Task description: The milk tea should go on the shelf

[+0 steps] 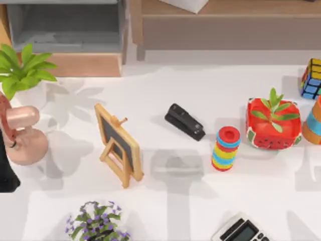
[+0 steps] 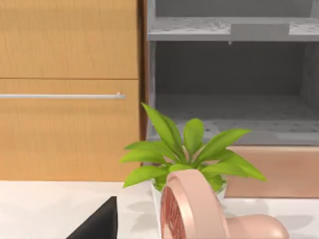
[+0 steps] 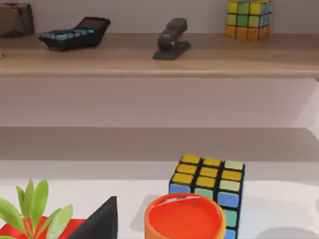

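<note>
Your cup sits at the tabletop's right edge, hemmed by cube and planter; crowding risks a knock. Claw state: cannot tell.

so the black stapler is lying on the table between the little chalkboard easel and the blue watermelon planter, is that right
Not quite: the watermelon planter is red, not blue, as the top view shows. The rest holds: the black stapler lies on the table between the chalkboard easel and that planter.
</note>
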